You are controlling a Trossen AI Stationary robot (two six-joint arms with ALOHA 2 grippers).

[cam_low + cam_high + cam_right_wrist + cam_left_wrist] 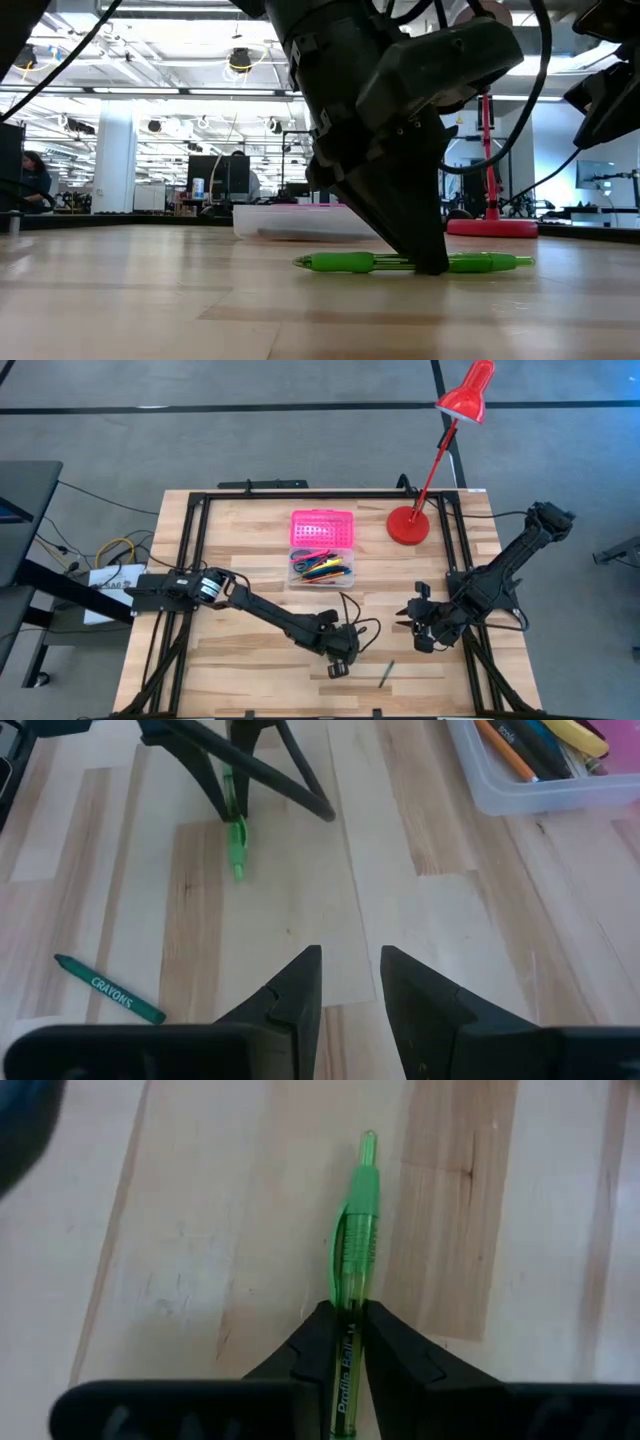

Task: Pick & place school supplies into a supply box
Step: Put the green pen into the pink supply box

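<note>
While the left hand (342, 1342) pinches a slim translucent green pen (356, 1230) flat on the wood-plank surface (200, 1230), right hand (350, 982) hovers open.

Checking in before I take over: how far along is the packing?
Done: several pens already lie in the open box. In hand: the left gripper is shut on the green pen, which still lies on the table. Left: lift that pen into the box, then the green crayon lying near the table's front edge. The right gripper waits open, holding nothing.
</note>
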